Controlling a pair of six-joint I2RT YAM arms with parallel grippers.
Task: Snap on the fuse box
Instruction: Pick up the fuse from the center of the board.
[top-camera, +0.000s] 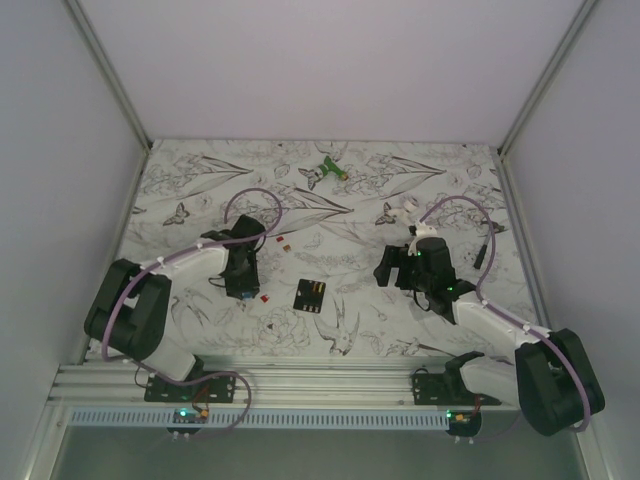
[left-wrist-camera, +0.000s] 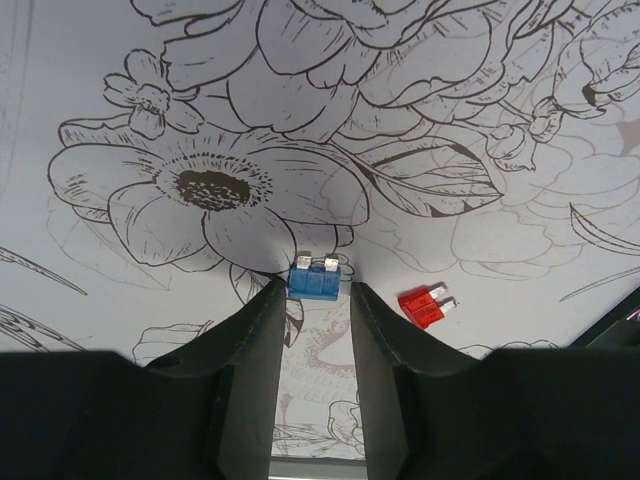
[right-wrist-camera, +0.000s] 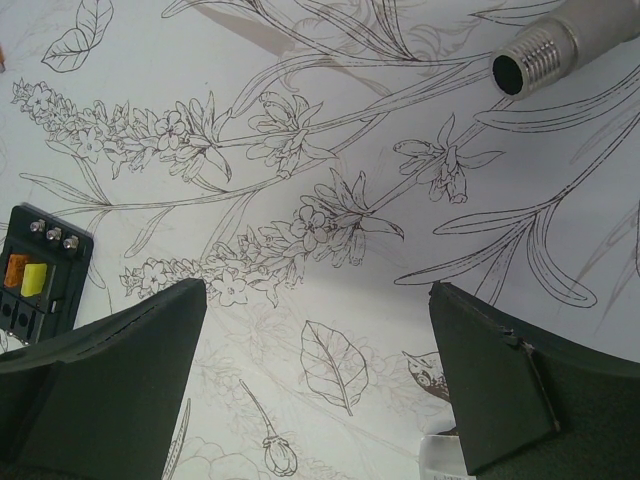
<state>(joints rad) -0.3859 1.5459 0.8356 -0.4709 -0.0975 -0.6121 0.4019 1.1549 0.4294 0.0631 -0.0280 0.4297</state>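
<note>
The fuse box (top-camera: 310, 293) is a small flat black block lying on the flower-print cloth between the two arms. It also shows at the left edge of the right wrist view, the fuse box (right-wrist-camera: 40, 270) carrying an orange and a yellow fuse. My left gripper (top-camera: 240, 290) points down at the cloth to the left of the box. Its jaws stand narrowly apart in the left wrist view, the left gripper (left-wrist-camera: 318, 300) having a blue fuse (left-wrist-camera: 316, 279) lying on the cloth right at its fingertips, with a small gap on the right side. My right gripper (right-wrist-camera: 318, 290) is wide open over bare cloth, right of the box.
A red fuse (left-wrist-camera: 427, 305) lies just right of the left fingers. Two more small fuses (top-camera: 281, 242) lie further back. A green-and-white object (top-camera: 330, 170) sits near the far edge. A threaded metal tube end (right-wrist-camera: 535, 55) shows ahead of the right gripper. Walls enclose the table.
</note>
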